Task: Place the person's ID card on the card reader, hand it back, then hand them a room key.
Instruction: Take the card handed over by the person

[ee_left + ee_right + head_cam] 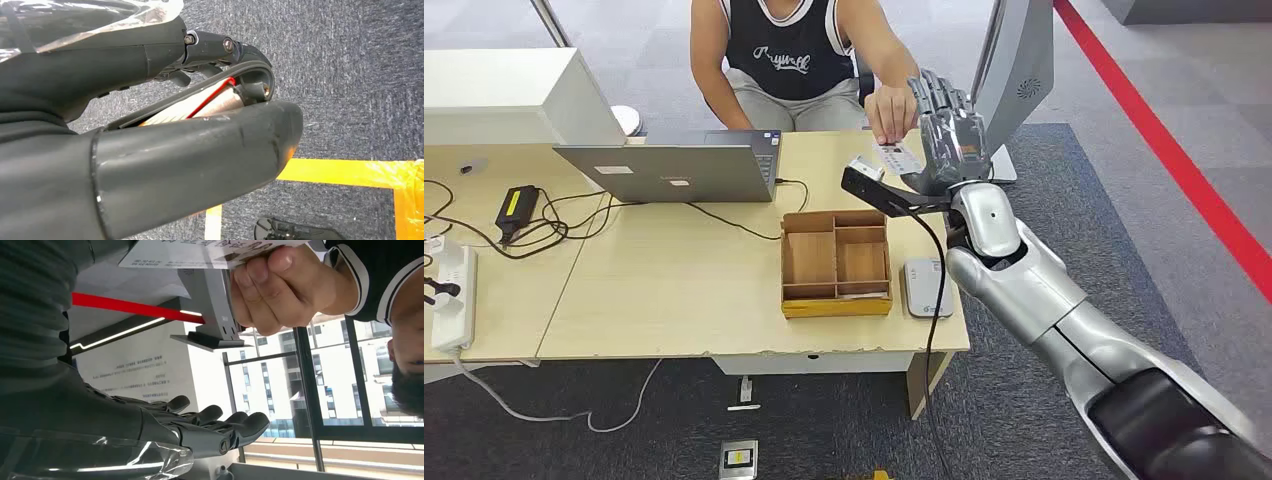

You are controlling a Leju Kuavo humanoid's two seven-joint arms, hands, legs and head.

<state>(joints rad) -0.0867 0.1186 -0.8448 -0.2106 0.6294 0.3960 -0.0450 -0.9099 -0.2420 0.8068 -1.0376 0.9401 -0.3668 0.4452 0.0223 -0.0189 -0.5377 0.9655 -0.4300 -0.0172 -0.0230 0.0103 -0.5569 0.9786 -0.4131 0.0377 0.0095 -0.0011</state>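
My right hand (944,125) is raised over the table's far right corner, fingers (220,425) straight and spread, holding nothing. The person's hand (889,110) pinches a white ID card (899,157) and holds it near my hand on the thumb side. The right wrist view shows the ID card (200,250) in the person's fingers (270,285), apart from my fingers. The white card reader (926,287) lies on the table to the right of a wooden compartment box (836,262). My left hand (200,165) hangs above the carpet; how its fingers lie is unclear.
An open laptop (674,170) faces the seated person at the back of the table (674,300). A power strip (454,295) and cables lie at the left. A grey stand (1014,60) rises behind my right hand. Yellow tape (345,172) marks the floor.
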